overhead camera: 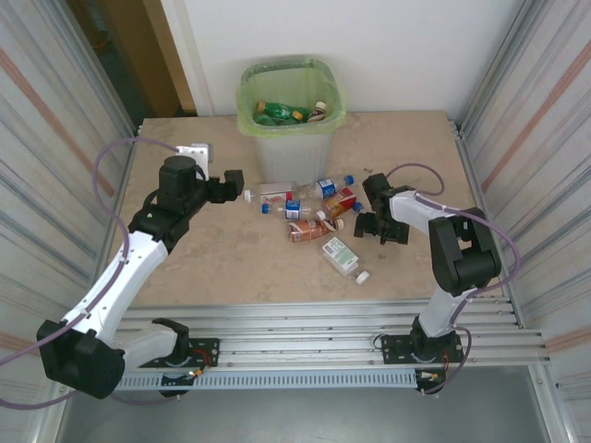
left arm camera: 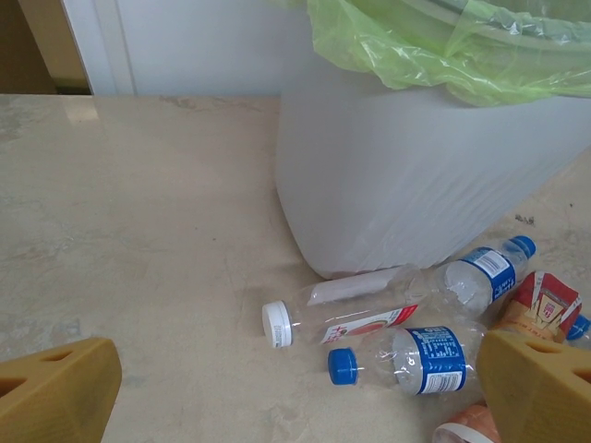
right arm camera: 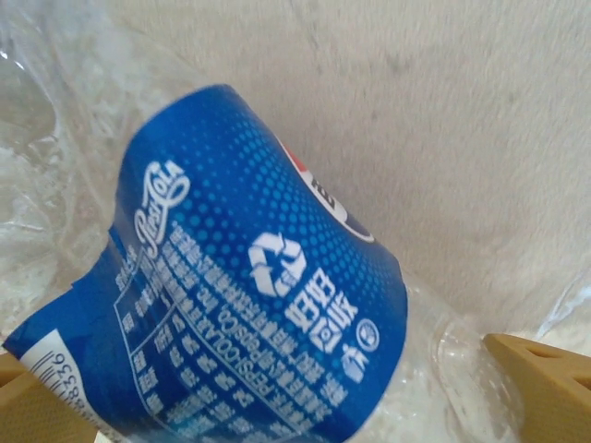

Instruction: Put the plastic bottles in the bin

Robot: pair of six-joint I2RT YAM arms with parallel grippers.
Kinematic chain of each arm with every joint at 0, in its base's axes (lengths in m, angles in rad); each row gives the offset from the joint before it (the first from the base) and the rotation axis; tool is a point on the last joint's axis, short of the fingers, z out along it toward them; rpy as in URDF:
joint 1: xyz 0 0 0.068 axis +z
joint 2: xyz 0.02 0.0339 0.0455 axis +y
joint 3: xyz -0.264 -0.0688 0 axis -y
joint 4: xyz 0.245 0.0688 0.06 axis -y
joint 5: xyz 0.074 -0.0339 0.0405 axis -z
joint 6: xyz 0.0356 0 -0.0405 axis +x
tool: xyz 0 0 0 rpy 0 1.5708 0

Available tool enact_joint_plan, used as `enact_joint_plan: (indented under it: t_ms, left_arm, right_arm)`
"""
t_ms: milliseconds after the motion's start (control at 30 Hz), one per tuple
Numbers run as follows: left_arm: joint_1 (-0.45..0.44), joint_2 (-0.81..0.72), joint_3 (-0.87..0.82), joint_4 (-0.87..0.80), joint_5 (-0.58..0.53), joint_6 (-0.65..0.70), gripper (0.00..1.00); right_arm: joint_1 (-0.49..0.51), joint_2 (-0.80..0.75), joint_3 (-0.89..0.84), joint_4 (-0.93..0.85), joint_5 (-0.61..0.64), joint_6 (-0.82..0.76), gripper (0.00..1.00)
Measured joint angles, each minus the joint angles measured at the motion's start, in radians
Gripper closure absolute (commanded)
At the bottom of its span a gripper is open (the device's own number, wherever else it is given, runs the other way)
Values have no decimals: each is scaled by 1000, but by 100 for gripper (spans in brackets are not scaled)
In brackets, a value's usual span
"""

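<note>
- My left gripper (overhead camera: 236, 181) is spread wide and holds nothing. It hangs over the table (overhead camera: 185, 268) at the left end of the heap. In its wrist view a white-capped bottle (left arm camera: 346, 318) and a blue-capped bottle (left arm camera: 406, 358) lie ahead of the fingers (left arm camera: 55, 397), which touch neither.
- My right gripper (overhead camera: 380, 228) is just as wide, at the heap's right end. Its wrist view shows a blue-label bottle (right arm camera: 259, 277) close up between the fingers. It is not clamped, and I cannot tell whether a pad touches it.
- The bin (overhead camera: 291, 152) stands at the far edge of the table, just behind the heap.
- Done: a few bottles lie in the bin, a green bottle (overhead camera: 271, 114) among them.
- Left: a cluster on the table between my grippers, including a brown bottle (overhead camera: 305, 231) and a green-label bottle (overhead camera: 340, 256) nearest me.
- I judge the job partly done, with more than a handful to go.
</note>
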Motion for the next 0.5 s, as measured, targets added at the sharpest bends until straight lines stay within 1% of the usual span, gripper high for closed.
enact_joint_plan:
  t_ms: [233, 500]
  left_arm:
    - [0, 10, 0, 0, 0, 0, 1]
    - [7, 10, 0, 0, 1, -1, 1]
  right_arm:
    - [-4, 37, 55, -23, 23, -72, 2]
    - [-17, 61, 104, -32, -8, -211, 2]
